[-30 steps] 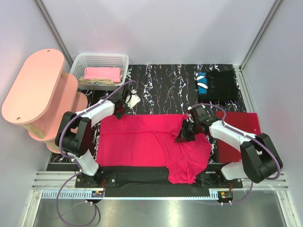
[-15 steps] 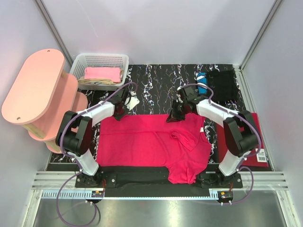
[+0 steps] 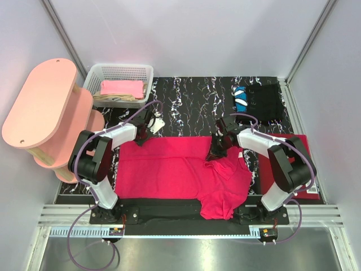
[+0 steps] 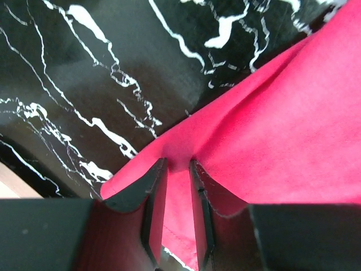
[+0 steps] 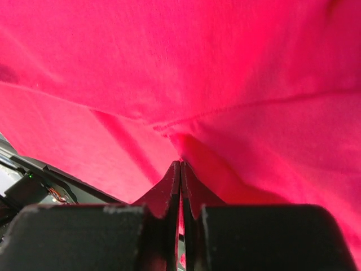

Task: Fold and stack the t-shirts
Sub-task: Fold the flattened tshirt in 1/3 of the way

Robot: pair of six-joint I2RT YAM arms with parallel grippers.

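Table (image 3: 192, 96): black, white-veined marble pattern, hard and flat. Far left corner: white lattice basket (image 3: 95, 76) holding a folded pink tee (image 3: 121, 88) over a beige tee (image 3: 107, 98). Beside it, a pink two-tier oval shelf (image 3: 39, 101). Far right: folded black tee (image 3: 265, 101) with a blue-white patch. A stiff dark-red board (image 3: 296, 141) lies partly under the right arm.

Red tee (image 3: 169, 169): soft matte knit, spread across the near centre, bunched and creased on its right half.

Left gripper (image 4: 177, 169): pinches the tee's far left corner, a fold of cloth between its narrow jaws. Right gripper (image 5: 180, 165): jaws pressed together on a raised ridge of the same tee at the folded sleeve, well in from its far edge.
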